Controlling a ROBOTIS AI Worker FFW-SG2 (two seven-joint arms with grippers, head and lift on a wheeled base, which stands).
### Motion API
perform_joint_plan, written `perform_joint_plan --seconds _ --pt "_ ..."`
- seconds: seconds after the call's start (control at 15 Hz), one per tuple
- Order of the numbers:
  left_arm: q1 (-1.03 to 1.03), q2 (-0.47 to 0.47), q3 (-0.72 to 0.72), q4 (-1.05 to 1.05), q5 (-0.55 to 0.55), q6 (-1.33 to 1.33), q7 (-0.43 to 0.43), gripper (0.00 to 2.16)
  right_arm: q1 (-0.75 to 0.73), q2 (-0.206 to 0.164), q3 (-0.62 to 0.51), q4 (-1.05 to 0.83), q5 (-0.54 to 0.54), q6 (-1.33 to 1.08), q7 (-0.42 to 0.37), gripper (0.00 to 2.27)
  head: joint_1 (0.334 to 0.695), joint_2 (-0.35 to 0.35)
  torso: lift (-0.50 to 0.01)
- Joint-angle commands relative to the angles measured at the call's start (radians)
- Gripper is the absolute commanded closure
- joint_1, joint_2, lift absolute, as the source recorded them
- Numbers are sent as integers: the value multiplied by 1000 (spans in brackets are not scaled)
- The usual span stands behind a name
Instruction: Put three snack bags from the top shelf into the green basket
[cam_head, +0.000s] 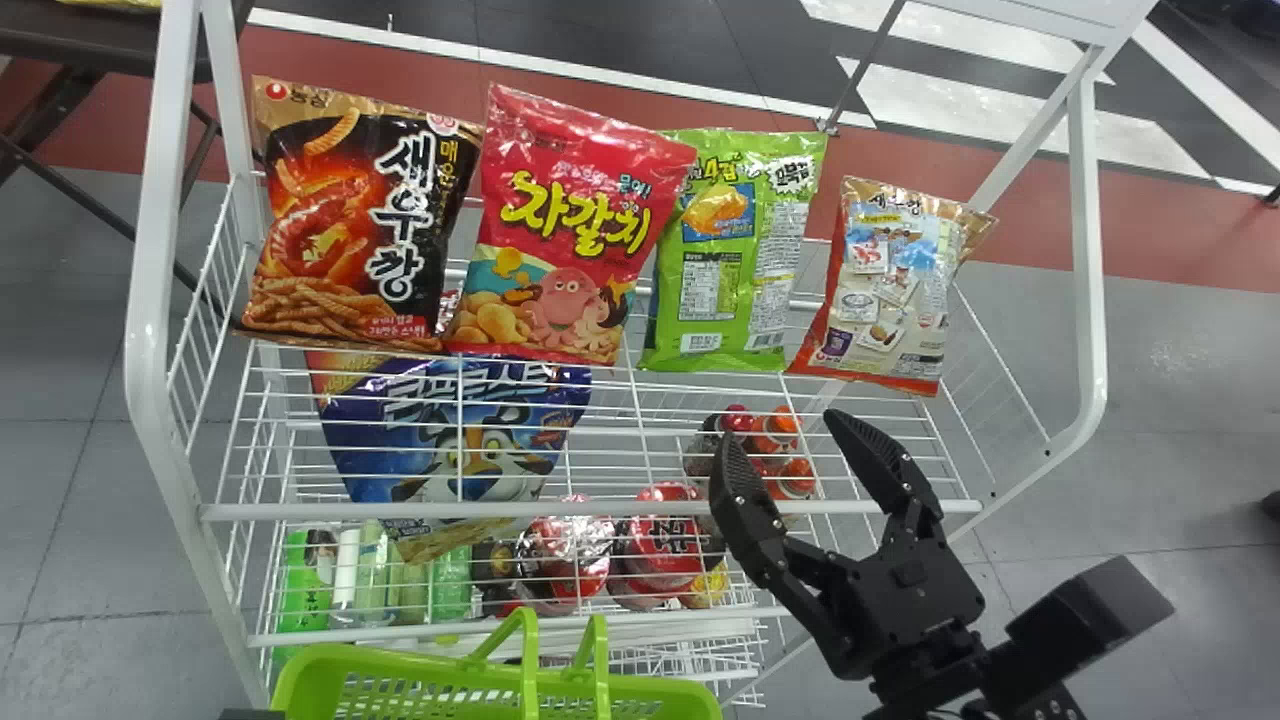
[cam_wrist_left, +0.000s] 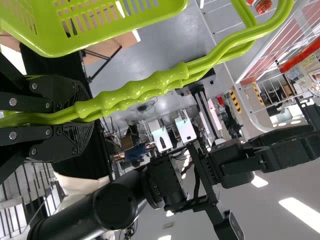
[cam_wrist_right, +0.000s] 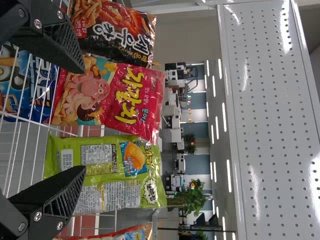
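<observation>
Head view: at the lower left, the green basket (cam_head: 400, 668) is seen in front of the wire rack, its handles (cam_head: 527, 650) raised. Above it, four snack bags are stood upright along the top shelf (cam_head: 270, 512): a black bag (cam_head: 350, 220) at the upper left, a red bag (cam_head: 560, 230) touching it, a green bag (cam_head: 730, 250) right of centre, and a white-and-orange bag (cam_head: 885, 285) farther right. Beneath the two leftmost, a blue bag (cam_head: 440, 430) is seen through the wires. Right of centre, the right gripper (cam_head: 780, 428) is held before the shelf with its fingers spread wide and nothing gripped; the green bag and the white-and-orange bag are placed beyond it.

Left wrist view: at the left edge, the basket's handles are clasped by the left gripper (cam_wrist_left: 80, 117), its fingers closed around them; the basket is seen at the upper left.
</observation>
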Motion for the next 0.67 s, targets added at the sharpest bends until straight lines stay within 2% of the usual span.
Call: perform_joint_plan --seconds 0.0,0.6 --pt "0 -2 0 0 0 0 0 1598 -2 0 1 0 -2 0 0 144 695 -350 -47" --pt "0 -2 -3 2 -2 -9 1 1598 -21 -3 13 21 -2 0 0 144 695 -350 -47"
